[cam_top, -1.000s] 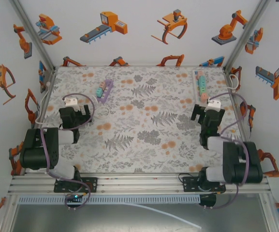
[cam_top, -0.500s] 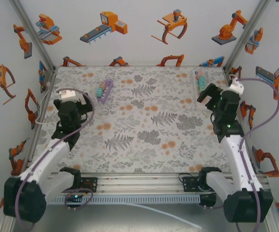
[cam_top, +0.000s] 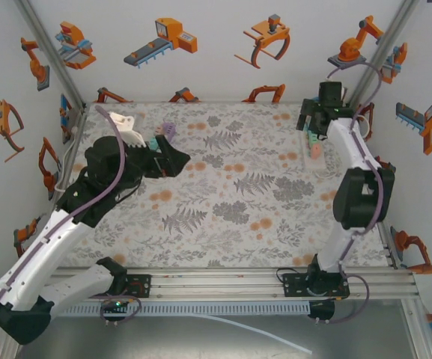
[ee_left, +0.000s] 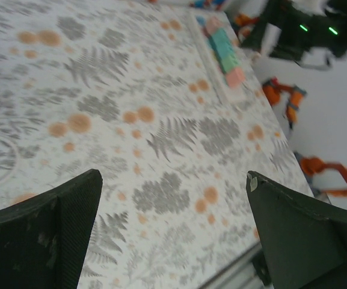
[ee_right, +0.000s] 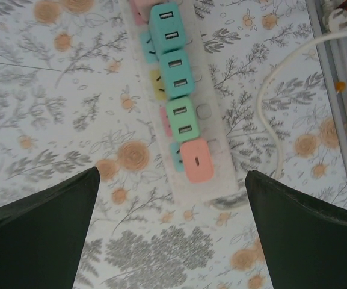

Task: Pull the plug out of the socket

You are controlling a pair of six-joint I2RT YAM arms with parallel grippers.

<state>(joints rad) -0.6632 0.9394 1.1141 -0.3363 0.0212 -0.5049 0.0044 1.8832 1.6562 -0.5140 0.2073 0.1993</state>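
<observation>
Power strips [ee_right: 218, 180]: two, one white, one purple [cam_top: 168, 129]
Teal adapters [ee_right: 167, 21]: at least three
Green adapters [ee_right: 182, 117]: one
Pink adapters [ee_right: 197, 159]: one in full
White cables [ee_right: 269, 102]: two

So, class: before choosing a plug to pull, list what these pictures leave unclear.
- Top external view: purple power strip, near end hidden behind the left gripper.
- Left wrist view: that strip is a blurred sliver cut by the left edge.
- Right wrist view: white power strip, far end cut by the top edge.
- Top external view: its plugs are too small to count.
</observation>
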